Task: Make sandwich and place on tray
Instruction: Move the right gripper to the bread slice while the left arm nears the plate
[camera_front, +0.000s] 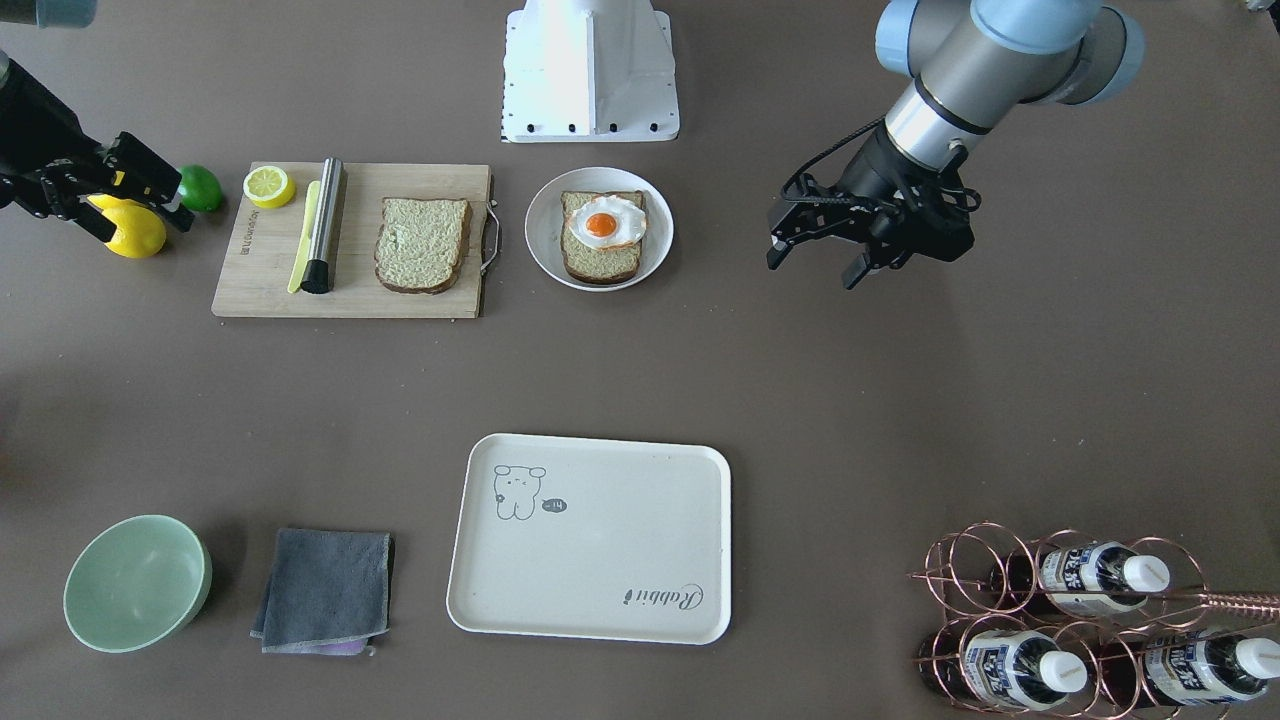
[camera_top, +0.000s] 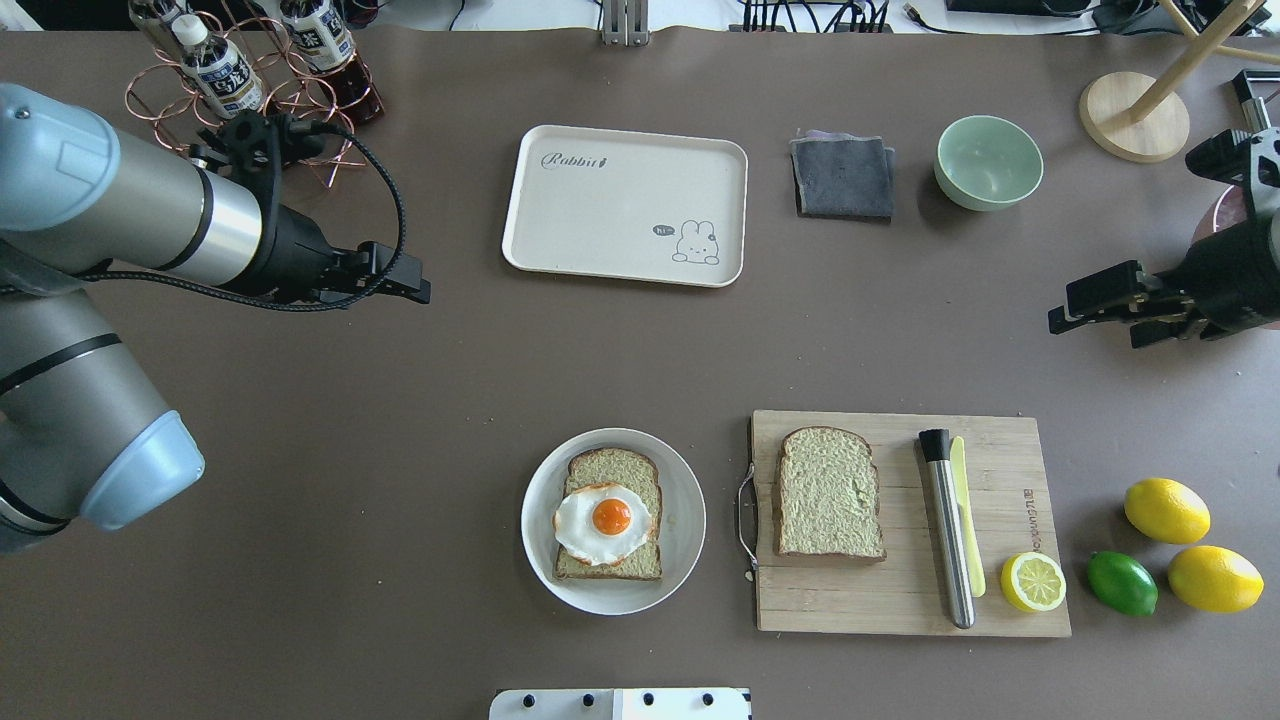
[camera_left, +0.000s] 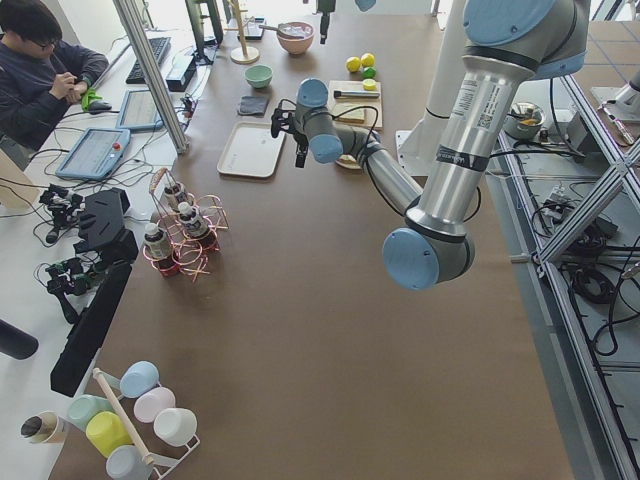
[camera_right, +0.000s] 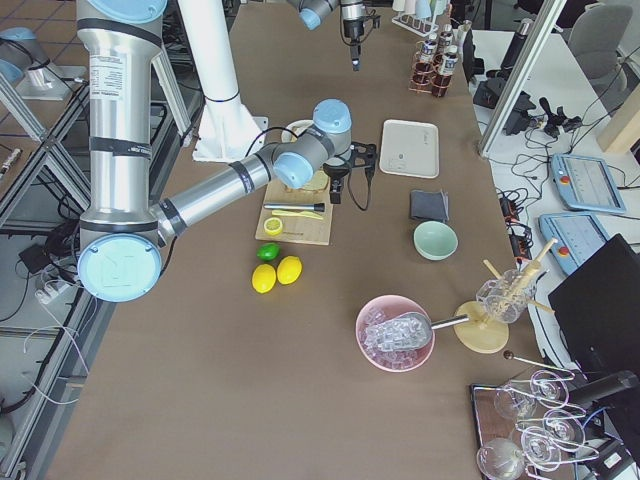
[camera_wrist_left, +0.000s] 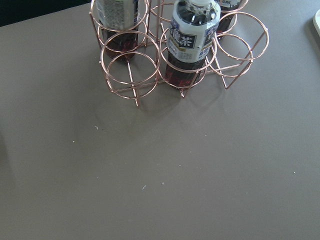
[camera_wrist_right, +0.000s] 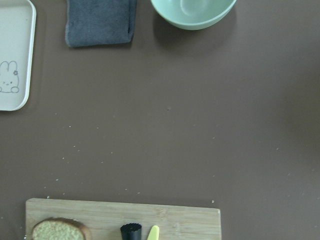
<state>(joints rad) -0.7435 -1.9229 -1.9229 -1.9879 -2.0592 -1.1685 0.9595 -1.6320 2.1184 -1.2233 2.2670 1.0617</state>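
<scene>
The left gripper (camera_front: 815, 268) hangs above bare table with its fingers spread wide and nothing between them, well apart from the wooden cutting board (camera_top: 900, 590), off beyond its handle end. The right gripper (camera_top: 1095, 330) also stands open and empty, off the board's opposite end and towards its far side from the robot, near the whole lemons (camera_top: 1166, 510). One bare bread slice (camera_top: 830, 492) lies flat on the board near its handle end. The second bread slice (camera_top: 612, 466) sits on the round white plate (camera_top: 685, 520) just beside that handle, with the fried egg (camera_top: 605, 520) on top of it. The tray (camera_top: 620, 210) lies well apart from the board, across the table from the robot, and holds nothing. The bread looks light and soft, with a firmer dark crust, so a gentle pinch across two opposite crust edges seems the safest hold; a squeeze on the crumb may dent it. The egg looks smooth and may slide, so the bare slice is best lowered flat onto it. The finished stack is likely best clamped through its full thickness at one edge, so that the egg cannot slip out.
</scene>
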